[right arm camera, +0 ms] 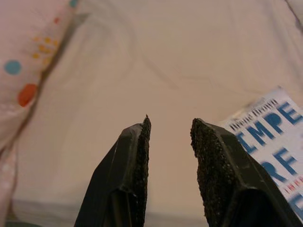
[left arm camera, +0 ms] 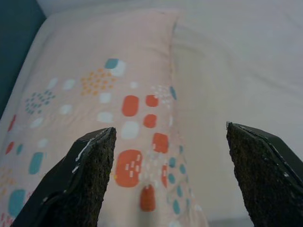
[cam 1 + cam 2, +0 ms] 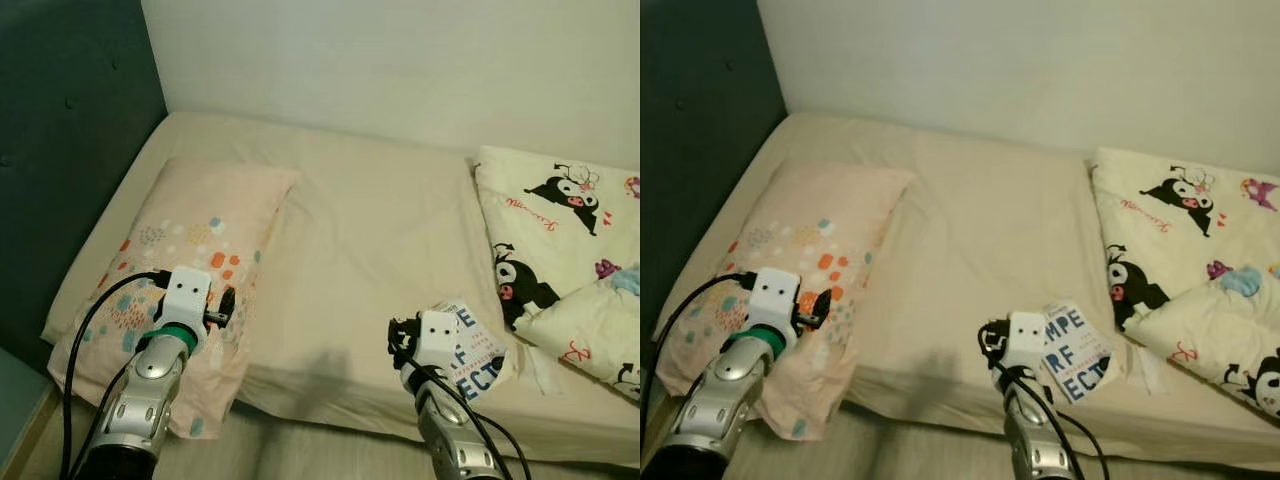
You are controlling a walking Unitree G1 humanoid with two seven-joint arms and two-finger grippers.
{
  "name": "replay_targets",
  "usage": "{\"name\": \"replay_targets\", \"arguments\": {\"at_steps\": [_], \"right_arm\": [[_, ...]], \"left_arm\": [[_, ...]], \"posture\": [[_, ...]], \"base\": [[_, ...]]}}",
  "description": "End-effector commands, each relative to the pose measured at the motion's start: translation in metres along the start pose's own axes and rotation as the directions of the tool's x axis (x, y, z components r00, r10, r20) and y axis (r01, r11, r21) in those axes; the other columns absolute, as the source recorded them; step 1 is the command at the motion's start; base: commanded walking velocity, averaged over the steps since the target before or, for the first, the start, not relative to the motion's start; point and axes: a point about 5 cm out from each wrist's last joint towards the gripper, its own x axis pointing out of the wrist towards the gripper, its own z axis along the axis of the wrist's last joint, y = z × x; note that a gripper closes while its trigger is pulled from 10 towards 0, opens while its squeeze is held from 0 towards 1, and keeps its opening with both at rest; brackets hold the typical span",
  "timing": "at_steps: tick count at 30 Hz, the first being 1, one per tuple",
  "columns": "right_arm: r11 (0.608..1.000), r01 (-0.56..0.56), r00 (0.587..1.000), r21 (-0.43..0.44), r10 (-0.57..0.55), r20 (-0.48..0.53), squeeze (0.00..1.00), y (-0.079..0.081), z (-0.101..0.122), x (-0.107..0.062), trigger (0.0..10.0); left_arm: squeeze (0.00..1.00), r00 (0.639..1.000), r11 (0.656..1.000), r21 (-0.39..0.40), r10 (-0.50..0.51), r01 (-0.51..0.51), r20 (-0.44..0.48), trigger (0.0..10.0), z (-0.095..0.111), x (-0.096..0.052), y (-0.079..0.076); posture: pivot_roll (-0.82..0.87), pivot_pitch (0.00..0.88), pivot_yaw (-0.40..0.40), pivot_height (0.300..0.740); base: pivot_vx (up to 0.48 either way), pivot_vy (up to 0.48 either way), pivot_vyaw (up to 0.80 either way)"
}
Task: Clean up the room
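The left gripper (image 2: 170,175) was held with its fingers (image 2: 87,179) spread wide above the near end of the pink patterned pillow (image 3: 190,260), nothing being gripped or touched. The right gripper (image 1: 169,156) was held over the bare beige bed sheet (image 3: 380,250) near the front edge, its fingers (image 1: 137,165) drawn close with a narrow gap left between them, empty. A book with a white cover and blue lettering (image 3: 475,345) was seen lying flat on the sheet just beside that gripper, between it and the cream cartoon-print blanket (image 3: 565,260) bunched at the robot's right. The pad texture and the gaps were shown by the wrist views; the blanket and the dark teal headboard (image 3: 60,150) were shown by the head views.
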Motion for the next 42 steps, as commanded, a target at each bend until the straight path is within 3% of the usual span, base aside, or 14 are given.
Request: {"name": "replay_targets", "arguments": {"at_steps": [1,15,25,30,38,42], "right_arm": [[1.000,0.024,0.998,-0.009,-0.024,-0.059,0.00,-0.005,-0.012,-0.003,10.0],[0.999,0.025,0.997,-0.023,-0.027,-0.077,0.00,-0.007,-0.015,-0.003,10.0],[0.998,0.059,0.997,-0.003,-0.059,-0.053,0.00,-0.014,-0.012,-0.003,10.0],[0.999,0.033,0.999,-0.001,-0.033,-0.043,0.00,-0.008,-0.010,-0.001,10.0],[1.000,-0.001,0.999,-0.004,0.001,-0.043,0.00,-0.003,-0.009,0.003,10.0],[0.997,-0.059,0.997,-0.040,0.056,-0.055,0.00,0.008,-0.011,0.004,10.0]], "left_arm": [[0.00,0.999,1.000,0.003,-0.016,0.016,-0.050,10.0,-0.012,-0.003,-0.004],[0.00,0.998,1.000,0.008,-0.018,0.018,-0.056,10.0,-0.012,-0.004,-0.011],[0.00,1.000,1.000,0.023,0.004,-0.003,-0.010,10.0,0.009,0.001,-0.005],[0.00,1.000,0.999,-0.040,0.026,-0.026,0.001,10.0,0.003,0.000,-0.001],[0.00,0.996,0.995,-0.042,0.092,-0.092,0.005,10.0,-0.004,-0.006,0.003],[0.00,0.992,0.990,-0.064,0.124,-0.124,-0.006,10.0,-0.007,-0.005,0.007]], "posture": [[0.10,0.007,-0.004,0.740],[0.11,0.018,-0.008,0.740],[0.12,0.022,0.013,0.740],[0.11,0.015,0.010,0.740],[0.11,0.009,-0.023,0.740],[0.11,0.000,-0.049,0.740]], "base": [[0.000,0.000,0.00],[0.000,0.000,-0.69],[0.000,0.000,-0.80],[0.000,0.000,0.00],[0.000,0.000,0.00],[0.000,0.000,0.00]]}}
